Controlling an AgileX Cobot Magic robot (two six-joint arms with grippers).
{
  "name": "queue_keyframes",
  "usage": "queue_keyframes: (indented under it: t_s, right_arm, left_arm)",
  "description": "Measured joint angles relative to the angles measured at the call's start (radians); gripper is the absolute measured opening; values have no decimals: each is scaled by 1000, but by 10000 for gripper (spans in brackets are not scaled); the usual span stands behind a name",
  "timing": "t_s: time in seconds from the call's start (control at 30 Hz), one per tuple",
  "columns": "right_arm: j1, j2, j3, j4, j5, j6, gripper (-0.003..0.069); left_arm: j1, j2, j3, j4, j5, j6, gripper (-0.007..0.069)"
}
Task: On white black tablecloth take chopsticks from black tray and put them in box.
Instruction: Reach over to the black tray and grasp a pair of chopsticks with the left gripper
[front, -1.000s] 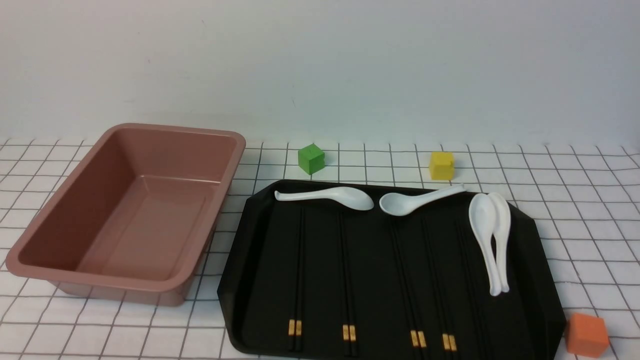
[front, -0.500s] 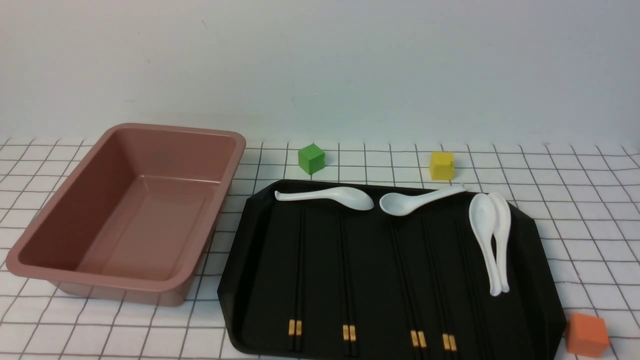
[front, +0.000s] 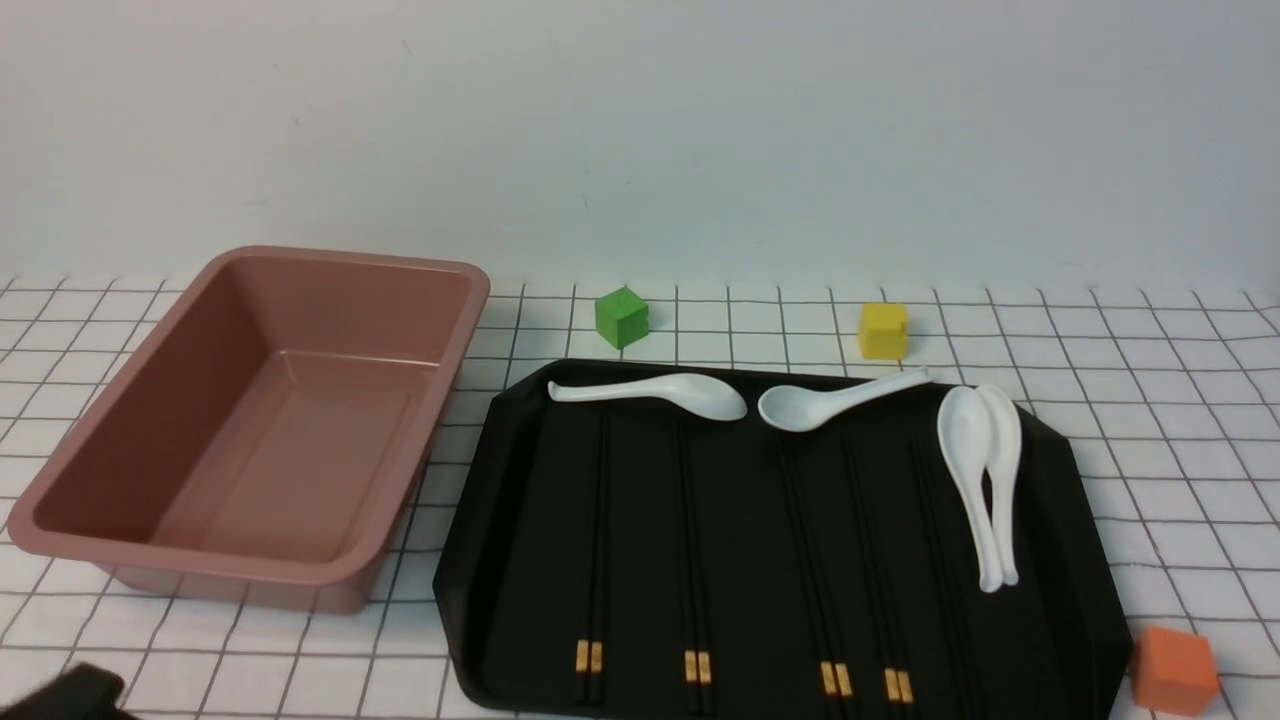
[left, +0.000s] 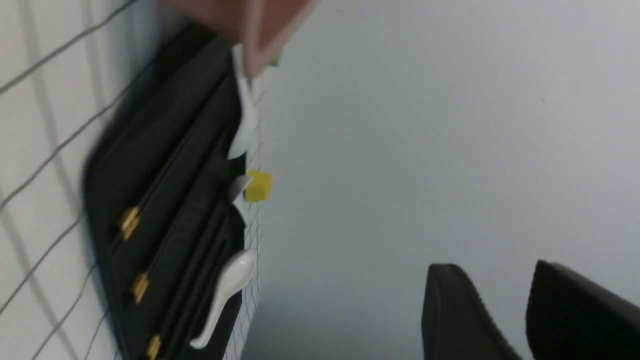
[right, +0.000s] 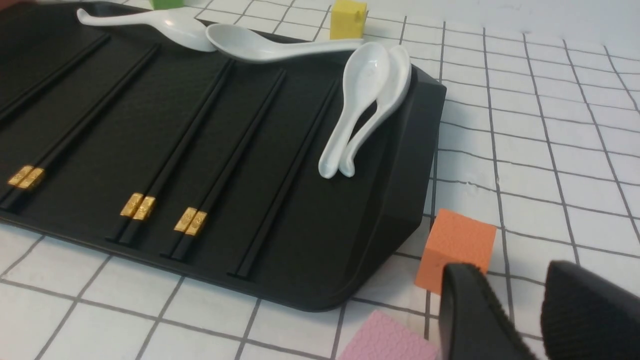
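The left gripper (left: 505, 280) is cut off at the edge of its wrist view, its 2 fingers apart with nothing between them; the right gripper (right: 520, 280) is cropped likewise, its 2 fingers also apart. The front view catches only a blurred dark bit at its lower left corner and crops the near edge of the black tray (front: 745, 560). The black chopsticks (front: 697, 570) lie in pairs in the tray, hard to pick out against it; 4 pairs show gold bands, while 1 pair near the 2 overlapping spoons (front: 968, 450) looks plain.
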Motion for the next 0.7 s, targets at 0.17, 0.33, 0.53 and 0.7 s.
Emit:
queue_keyframes:
  t_s: [0.17, 0.33, 0.53, 0.7]
  right_arm:
    - [0, 0, 0, 0, 0, 0, 240]
    - [0, 0, 0, 0, 0, 0, 240]
    - [0, 0, 0, 0, 0, 0, 240]
    - [0, 0, 0, 0, 0, 0, 240]
  left_arm:
    - [0, 161, -254, 75, 112, 276, 106]
    - [0, 609, -449, 399, 583, 322, -13]
    - [-14, 1111, -610, 576, 772, 372, -13]
    - [-214, 1332, -735, 565, 673, 353, -13]
